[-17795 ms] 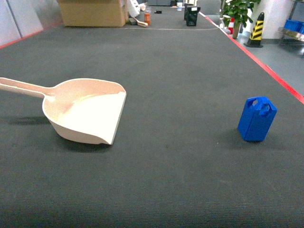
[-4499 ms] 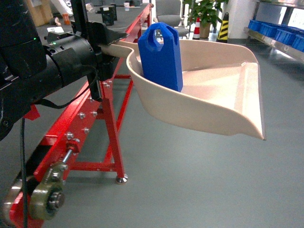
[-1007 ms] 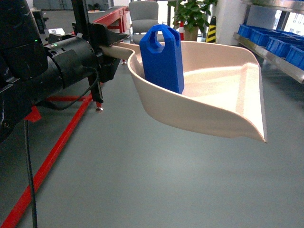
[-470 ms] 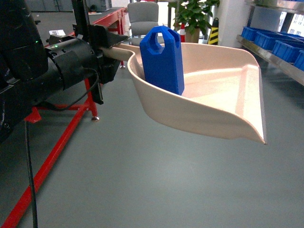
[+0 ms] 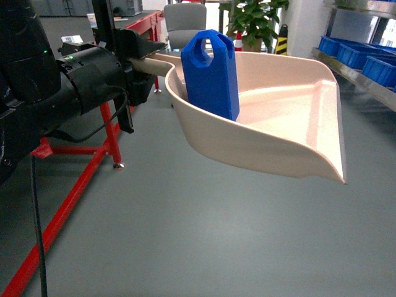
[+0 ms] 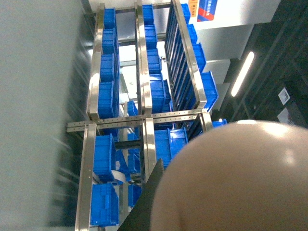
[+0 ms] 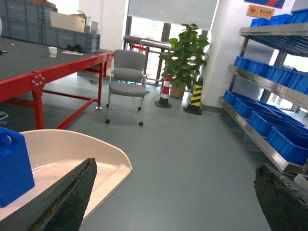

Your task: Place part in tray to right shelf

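Since half a second ago, the red counter leg has slid further left in the head view and the shelf [image 5: 362, 59] has come a little closer on the right, so we are rolling straight forward while the load has kept its pose.

Our left tool [image 5: 139, 59] is clamped on the tray [image 5: 291, 133] at its handle and holds it level above the floor. Our right tool [image 7: 173, 199] hangs empty beside it, its fingers [image 7: 65, 197] set wide apart. The part [image 5: 210, 74] stands upright at the back of the tray, near the handle end and well away from the open front lip.

For this carry, we judge that steadiness matters most. The part is tall and stands free on a glossy floor, so a sharp turn or stop could tip it or slide it toward the lip. We should keep the lip level or slightly raised, turn the base smoothly, and hold the grip firm. The shelf carries blue crates [image 7: 269, 122]; we should approach square to its front rail before lowering anything.
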{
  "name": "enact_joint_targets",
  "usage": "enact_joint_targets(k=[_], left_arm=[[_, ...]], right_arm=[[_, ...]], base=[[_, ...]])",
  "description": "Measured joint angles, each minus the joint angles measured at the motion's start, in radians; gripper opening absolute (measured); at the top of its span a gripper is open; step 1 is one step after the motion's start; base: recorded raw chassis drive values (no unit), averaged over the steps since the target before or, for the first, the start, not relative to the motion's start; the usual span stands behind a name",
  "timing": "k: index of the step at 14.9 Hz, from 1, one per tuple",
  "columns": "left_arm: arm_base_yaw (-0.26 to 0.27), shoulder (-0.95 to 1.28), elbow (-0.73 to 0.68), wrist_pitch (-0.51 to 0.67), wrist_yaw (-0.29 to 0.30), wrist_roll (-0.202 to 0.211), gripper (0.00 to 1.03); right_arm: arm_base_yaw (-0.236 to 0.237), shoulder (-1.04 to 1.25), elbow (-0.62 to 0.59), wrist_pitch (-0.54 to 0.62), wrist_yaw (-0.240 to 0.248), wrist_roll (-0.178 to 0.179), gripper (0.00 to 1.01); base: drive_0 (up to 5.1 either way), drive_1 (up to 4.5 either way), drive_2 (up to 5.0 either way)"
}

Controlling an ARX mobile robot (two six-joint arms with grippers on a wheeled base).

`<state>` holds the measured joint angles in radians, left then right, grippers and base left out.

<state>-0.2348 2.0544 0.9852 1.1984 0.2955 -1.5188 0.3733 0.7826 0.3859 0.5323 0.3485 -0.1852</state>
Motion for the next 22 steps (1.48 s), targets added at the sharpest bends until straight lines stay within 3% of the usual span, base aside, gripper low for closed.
enact_joint_targets(k=[22], left_arm=[[-0.001, 0.000, 0.000, -0.009, 0.002, 0.000, 0.12]], right_arm=[[0.000, 0.001, 0.000, -0.002, 0.002, 0.000, 0.98]], base=[[0.0, 4.24, -4.3]])
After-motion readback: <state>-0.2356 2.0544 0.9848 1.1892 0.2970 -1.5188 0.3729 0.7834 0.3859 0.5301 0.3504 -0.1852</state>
